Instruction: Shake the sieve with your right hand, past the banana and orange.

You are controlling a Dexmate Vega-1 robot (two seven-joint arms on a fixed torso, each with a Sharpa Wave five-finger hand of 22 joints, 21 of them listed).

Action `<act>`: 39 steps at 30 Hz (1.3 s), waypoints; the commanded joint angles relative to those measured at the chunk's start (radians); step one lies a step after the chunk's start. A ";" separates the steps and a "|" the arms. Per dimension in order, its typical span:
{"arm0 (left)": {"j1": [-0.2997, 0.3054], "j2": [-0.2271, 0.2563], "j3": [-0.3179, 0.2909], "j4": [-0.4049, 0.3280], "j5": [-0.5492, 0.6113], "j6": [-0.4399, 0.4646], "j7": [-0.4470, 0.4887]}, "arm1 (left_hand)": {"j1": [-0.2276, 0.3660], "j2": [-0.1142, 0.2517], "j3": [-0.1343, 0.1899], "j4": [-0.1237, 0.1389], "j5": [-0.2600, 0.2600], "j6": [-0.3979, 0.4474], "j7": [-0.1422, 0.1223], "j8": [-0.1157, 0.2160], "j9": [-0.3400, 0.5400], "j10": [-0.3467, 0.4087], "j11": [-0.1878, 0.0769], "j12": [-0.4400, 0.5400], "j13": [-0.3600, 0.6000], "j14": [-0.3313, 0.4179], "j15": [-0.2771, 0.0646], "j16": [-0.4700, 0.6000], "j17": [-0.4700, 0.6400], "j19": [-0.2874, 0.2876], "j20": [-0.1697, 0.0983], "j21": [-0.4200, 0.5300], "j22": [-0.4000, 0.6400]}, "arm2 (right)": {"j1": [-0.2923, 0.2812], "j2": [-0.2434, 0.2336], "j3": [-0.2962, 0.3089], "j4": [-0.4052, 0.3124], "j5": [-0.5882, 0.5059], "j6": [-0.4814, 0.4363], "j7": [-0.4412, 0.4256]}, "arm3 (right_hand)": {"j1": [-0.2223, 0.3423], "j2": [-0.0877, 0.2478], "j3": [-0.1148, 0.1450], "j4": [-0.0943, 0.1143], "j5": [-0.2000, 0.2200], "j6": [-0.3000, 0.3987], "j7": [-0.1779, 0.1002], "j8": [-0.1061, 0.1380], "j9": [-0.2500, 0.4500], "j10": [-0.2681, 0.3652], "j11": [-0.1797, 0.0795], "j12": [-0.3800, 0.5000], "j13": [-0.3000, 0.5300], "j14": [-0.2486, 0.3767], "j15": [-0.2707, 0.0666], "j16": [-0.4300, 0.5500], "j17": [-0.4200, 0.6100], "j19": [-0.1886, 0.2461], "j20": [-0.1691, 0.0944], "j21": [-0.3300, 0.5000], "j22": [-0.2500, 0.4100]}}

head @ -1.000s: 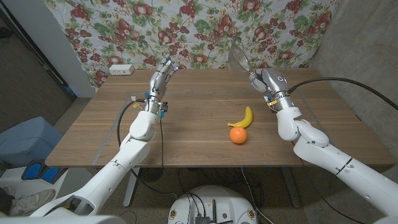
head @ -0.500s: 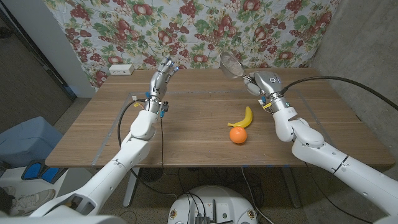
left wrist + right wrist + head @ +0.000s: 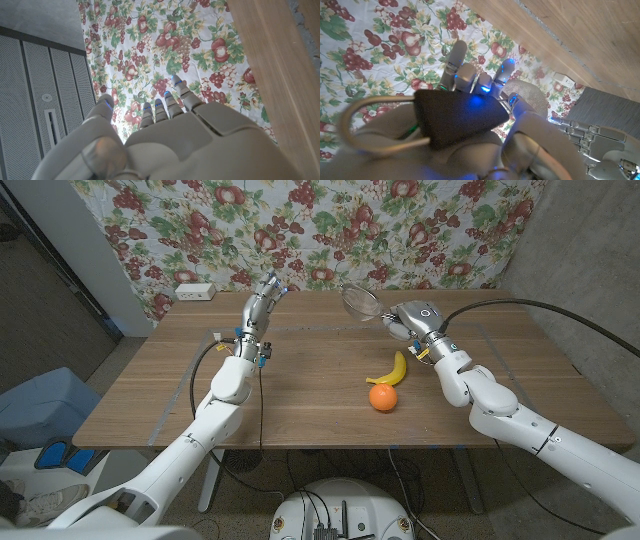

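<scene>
Head view: the right hand (image 3: 408, 318) grips the sieve (image 3: 360, 301) by its handle, fingers wrapped round it, and holds it lifted off the wooden table (image 3: 300, 400). From the hand, the mesh bowl juts out at about ten o'clock, tilted, in front of the fruit-patterned cloth (image 3: 330, 220) at the far edge. At about six o'clock from the hand, nearer the robot, lies the banana (image 3: 392, 370), and touching its lower end, or very nearly, sits the orange (image 3: 382, 397). The sieve thus hangs on the far side of both fruits, as the task wants. In the right wrist view the dark handle end with its wire loop sits across the right hand's back. Over at nine o'clock, well apart, the left hand (image 3: 261, 298) stands raised with fingers straight and holding nothing.

The sieve is picked up and carried to the right place, I judge; whether shaking is under way or how much remains cannot be told.
</scene>
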 commanded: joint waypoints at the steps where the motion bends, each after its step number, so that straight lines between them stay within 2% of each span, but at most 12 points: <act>1: 0.010 0.003 -0.001 -0.010 0.001 -0.003 0.005 | -0.009 0.000 0.008 -0.002 -0.001 0.002 0.001 -0.001 0.000 0.000 -0.005 0.004 0.002 -0.004 -0.029 0.003 0.002 0.004 0.001 -0.003 0.000 | 0.012 -0.010 -0.020 -0.007 -0.049 0.011 0.084 | -0.007 0.003 0.006 -0.005 0.001 -0.007 0.007 0.007 -0.002 -0.008 -0.003 0.000 0.004 -0.008 -0.092 0.002 0.003 -0.005 -0.068 -0.002 0.000; 9: 0.027 0.009 -0.005 -0.032 0.005 -0.003 0.013 | -0.011 0.000 0.009 -0.003 -0.001 0.003 0.000 -0.001 0.000 0.001 -0.004 0.004 0.002 -0.005 -0.029 0.003 0.002 0.004 0.002 -0.003 0.000 | -0.007 -0.008 -0.008 -0.024 -0.054 0.004 0.092 | -0.008 0.004 0.006 -0.007 0.002 -0.011 0.006 0.012 -0.003 -0.008 -0.004 0.001 0.004 -0.009 -0.092 0.003 0.002 -0.006 -0.066 -0.003 0.000; 18: 0.045 0.016 -0.012 -0.054 0.011 -0.005 0.022 | -0.013 0.000 0.012 -0.005 -0.001 0.002 -0.002 -0.001 0.000 -0.001 -0.004 0.004 0.002 -0.005 -0.029 0.003 0.001 0.004 0.002 -0.003 0.000 | -0.040 0.013 0.033 -0.038 -0.012 -0.017 0.042 | -0.013 0.007 0.005 -0.005 0.002 -0.016 0.006 0.021 0.000 -0.004 -0.010 0.002 0.004 -0.009 -0.093 0.004 0.002 0.000 -0.066 -0.003 -0.001; 25: 0.048 0.018 -0.015 -0.057 0.009 -0.007 0.019 | -0.014 0.000 0.015 -0.007 -0.001 0.002 -0.002 -0.001 0.000 0.000 -0.005 0.004 0.002 -0.005 -0.029 0.003 0.001 0.005 0.001 -0.003 0.000 | -0.071 0.042 0.091 -0.053 0.104 -0.029 0.010 | -0.016 0.010 0.006 -0.004 0.003 -0.016 0.006 0.025 -0.002 0.004 -0.010 0.002 0.002 -0.004 -0.093 0.005 0.002 0.004 -0.065 -0.003 -0.001; 30: 0.046 0.017 -0.016 -0.054 0.007 -0.009 0.014 | -0.016 0.000 0.017 -0.008 -0.001 0.002 -0.001 -0.001 0.000 0.000 -0.002 0.004 0.002 -0.005 -0.028 0.003 0.001 0.005 0.002 -0.003 0.000 | -0.089 0.065 0.120 -0.059 0.163 -0.031 -0.044 | -0.017 0.012 0.006 -0.004 0.002 -0.018 0.007 0.029 -0.001 0.005 -0.010 0.003 0.004 -0.002 -0.093 0.005 0.002 0.009 -0.062 -0.001 -0.001; 39: 0.042 0.014 -0.017 -0.046 0.002 -0.015 0.009 | -0.018 0.000 0.020 -0.010 -0.001 0.001 0.001 -0.001 0.000 -0.002 0.000 0.003 0.002 -0.006 -0.028 0.002 0.001 0.006 0.001 -0.003 0.000 | -0.132 0.149 0.189 -0.063 0.317 -0.012 -0.180 | -0.017 0.018 0.009 -0.005 0.001 -0.015 0.012 0.043 0.003 0.020 -0.015 0.007 0.005 0.013 -0.094 0.007 0.002 0.024 -0.059 0.005 0.000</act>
